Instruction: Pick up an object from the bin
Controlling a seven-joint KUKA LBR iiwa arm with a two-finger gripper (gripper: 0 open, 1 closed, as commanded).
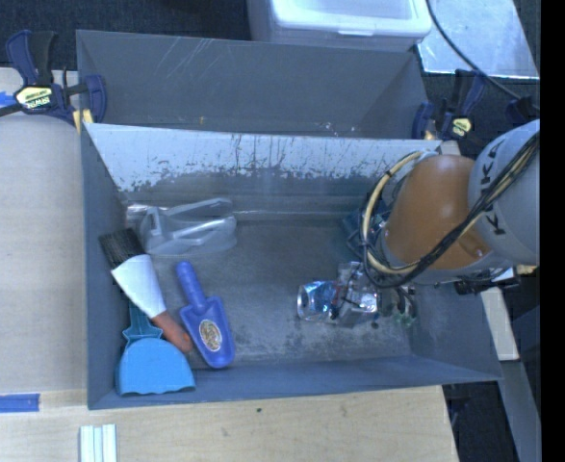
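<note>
Bin of grey metal (253, 85) w/ gripper (357, 303) low on floor, right of ctr.
Blue plastic scoop (203, 323) in heap at left; small shiny silver crumpled thing (313, 301) just left of gripper, contact unclear. Can't tell if gripper's open or closed.

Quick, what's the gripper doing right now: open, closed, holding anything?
Gripper: cannot be told. It sits low in the right part of the bin, at a small shiny silver thing.
</note>
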